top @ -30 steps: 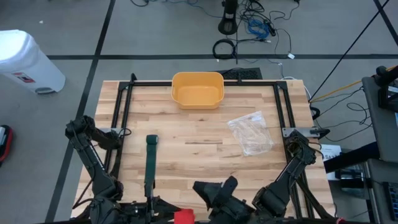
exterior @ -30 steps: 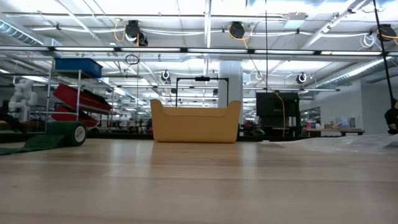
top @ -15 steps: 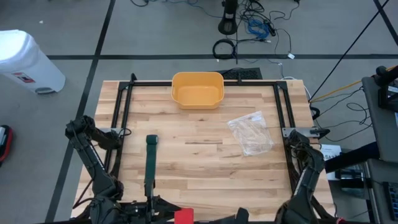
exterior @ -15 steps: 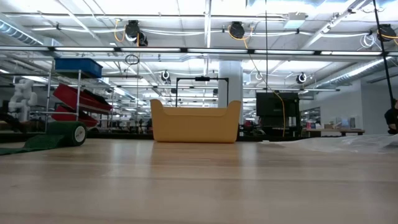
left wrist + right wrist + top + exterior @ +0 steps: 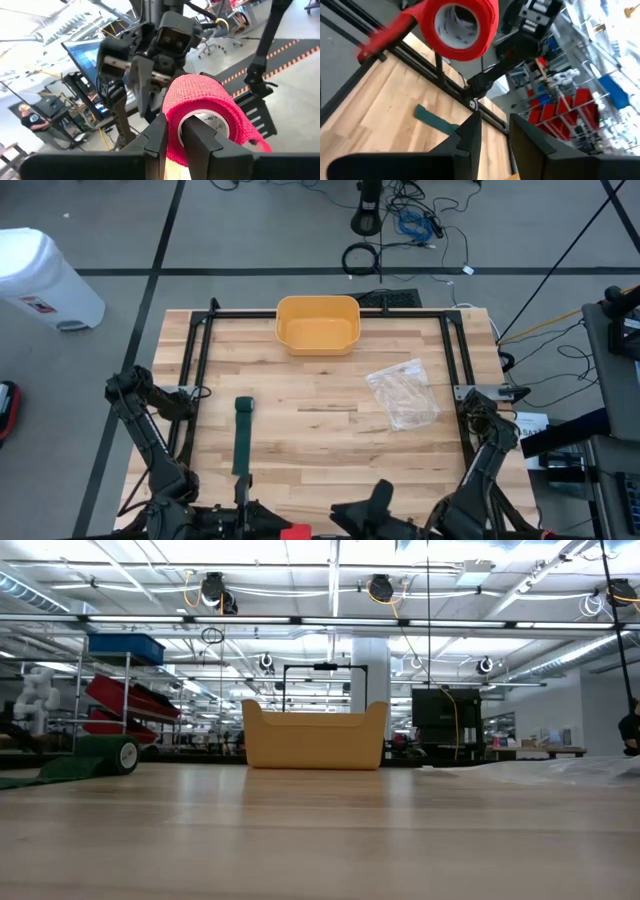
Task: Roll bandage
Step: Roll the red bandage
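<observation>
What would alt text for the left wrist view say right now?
The left gripper is clamped on the wall of a red bandage roll, one finger inside its pale core and the other outside. Just beyond it the right arm's gripper faces the roll, with a blurred workshop behind.

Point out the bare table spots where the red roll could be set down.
Bare wood lies between the green bandage and the plastic bag, and in front of the yellow bin. The near edge is crowded: the left hand grips the red roll there, the right hand close by.
</observation>
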Robot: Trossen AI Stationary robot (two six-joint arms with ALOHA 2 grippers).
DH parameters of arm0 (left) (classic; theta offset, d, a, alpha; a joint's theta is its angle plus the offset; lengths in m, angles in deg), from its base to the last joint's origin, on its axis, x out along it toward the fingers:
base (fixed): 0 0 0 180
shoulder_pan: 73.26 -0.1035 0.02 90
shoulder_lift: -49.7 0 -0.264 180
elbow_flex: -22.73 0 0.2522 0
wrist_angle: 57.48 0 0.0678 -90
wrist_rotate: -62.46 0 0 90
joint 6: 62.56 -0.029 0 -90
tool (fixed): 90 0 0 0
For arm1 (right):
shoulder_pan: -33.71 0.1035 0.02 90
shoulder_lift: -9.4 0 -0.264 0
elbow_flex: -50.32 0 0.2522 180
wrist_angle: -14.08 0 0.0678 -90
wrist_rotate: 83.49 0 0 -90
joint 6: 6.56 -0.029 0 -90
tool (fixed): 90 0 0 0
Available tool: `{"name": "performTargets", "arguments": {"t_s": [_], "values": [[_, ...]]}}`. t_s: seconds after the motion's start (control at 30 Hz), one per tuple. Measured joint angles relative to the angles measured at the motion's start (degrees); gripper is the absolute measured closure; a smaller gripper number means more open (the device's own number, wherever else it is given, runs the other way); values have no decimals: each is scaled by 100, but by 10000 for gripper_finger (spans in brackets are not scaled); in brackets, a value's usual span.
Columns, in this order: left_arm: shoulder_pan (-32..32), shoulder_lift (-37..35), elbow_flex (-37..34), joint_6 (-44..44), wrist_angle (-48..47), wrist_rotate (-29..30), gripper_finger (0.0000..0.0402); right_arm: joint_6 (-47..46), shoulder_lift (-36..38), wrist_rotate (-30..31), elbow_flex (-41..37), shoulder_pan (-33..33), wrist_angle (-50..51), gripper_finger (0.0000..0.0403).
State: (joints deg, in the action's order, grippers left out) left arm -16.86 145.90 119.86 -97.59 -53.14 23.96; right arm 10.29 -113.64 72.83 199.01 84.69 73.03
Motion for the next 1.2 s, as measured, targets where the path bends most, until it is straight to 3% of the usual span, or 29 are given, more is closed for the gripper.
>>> {"name": "performTargets", "arguments": {"t_s": [0.2, 0.4, 0.57, 0.9, 1.2], "values": [[0, 4, -2, -318, -568, -44, 343, -22, 0, -630, 0, -197, -3, 316], [-2, 4, -2, -569, -718, -44, 343, 38, 0, -709, 0, -239, -150, 316], [-2, 4, -2, -948, -727, -44, 343, 112, 0, -1145, 2, -241, -629, 316], [34, 4, -2, -2241, -714, -41, 343, 107, 0, -1250, 2, -272, -773, 316], [58, 4, 0, -3116, -716, -35, 343, 1255, -118, -1248, 15, -202, -601, 316]]}}
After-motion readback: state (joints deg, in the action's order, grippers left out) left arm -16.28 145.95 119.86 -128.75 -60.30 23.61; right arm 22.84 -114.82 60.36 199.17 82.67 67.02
